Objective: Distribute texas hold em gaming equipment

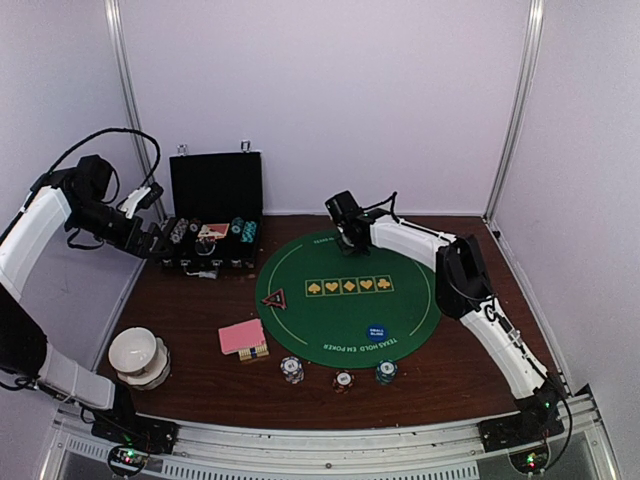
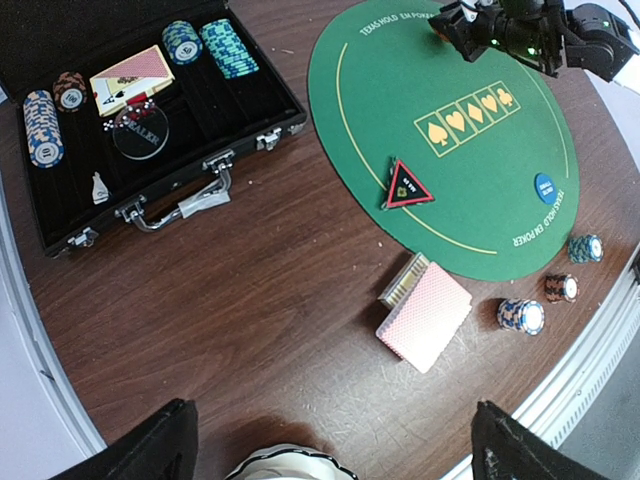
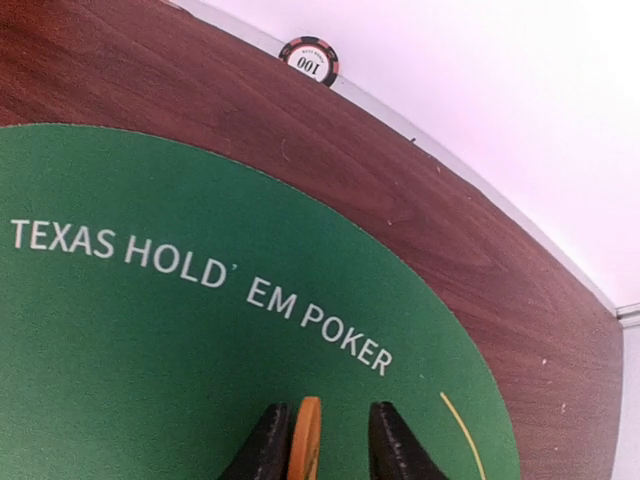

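Note:
My right gripper [image 1: 346,234] is low over the far edge of the round green poker mat [image 1: 350,318]. In the right wrist view its jaws [image 3: 328,418] stand slightly apart. An orange disc [image 3: 306,440] stands on edge between them, against the left finger, with a gap to the right finger. My left gripper [image 1: 158,241] is wide open and empty, high near the black case [image 2: 150,190]. On the mat lie a red triangle marker [image 2: 407,186] and a blue disc [image 2: 545,187]. Pink-backed cards [image 2: 425,317] and three chip stacks [image 2: 521,316] sit at the mat's near edge.
A small patterned card box [image 2: 403,280] lies beside the cards. The open case [image 1: 215,205] at the back left holds chip rows and cards. A white bowl [image 1: 138,357] sits front left. A single chip [image 3: 309,60] leans by the back wall.

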`<state>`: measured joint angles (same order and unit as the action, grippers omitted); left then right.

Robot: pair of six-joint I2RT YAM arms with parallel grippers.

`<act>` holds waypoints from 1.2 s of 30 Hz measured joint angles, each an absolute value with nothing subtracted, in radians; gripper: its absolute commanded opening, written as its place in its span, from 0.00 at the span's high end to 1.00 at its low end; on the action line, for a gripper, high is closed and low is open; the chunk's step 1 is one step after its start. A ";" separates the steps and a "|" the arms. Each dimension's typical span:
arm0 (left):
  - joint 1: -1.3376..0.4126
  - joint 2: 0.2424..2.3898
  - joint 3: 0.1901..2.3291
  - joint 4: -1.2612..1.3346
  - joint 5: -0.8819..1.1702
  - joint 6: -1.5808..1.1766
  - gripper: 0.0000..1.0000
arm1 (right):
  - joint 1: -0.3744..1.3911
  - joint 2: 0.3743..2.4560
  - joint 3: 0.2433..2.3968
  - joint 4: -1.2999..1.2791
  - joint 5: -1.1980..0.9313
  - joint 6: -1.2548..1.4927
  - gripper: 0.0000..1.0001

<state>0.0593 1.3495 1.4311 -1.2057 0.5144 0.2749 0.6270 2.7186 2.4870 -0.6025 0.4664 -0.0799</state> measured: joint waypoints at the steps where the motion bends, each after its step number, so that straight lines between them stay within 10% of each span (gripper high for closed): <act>1: 0.059 1.350 1.431 -1.206 0.514 0.275 0.02 | 0.629 2.719 2.488 -0.603 0.456 -0.084 0.59; 17: 0.059 1.352 1.446 -1.206 0.519 0.275 0.02 | 0.651 2.502 2.293 -0.608 0.158 0.038 0.33; 26: 0.059 1.346 1.457 -1.214 0.521 0.276 0.02 | 0.716 1.960 1.617 -0.489 0.076 0.184 0.33; 36: 0.059 1.320 1.455 -1.255 0.521 0.287 0.02 | 0.919 1.878 1.230 -0.507 0.093 0.296 0.31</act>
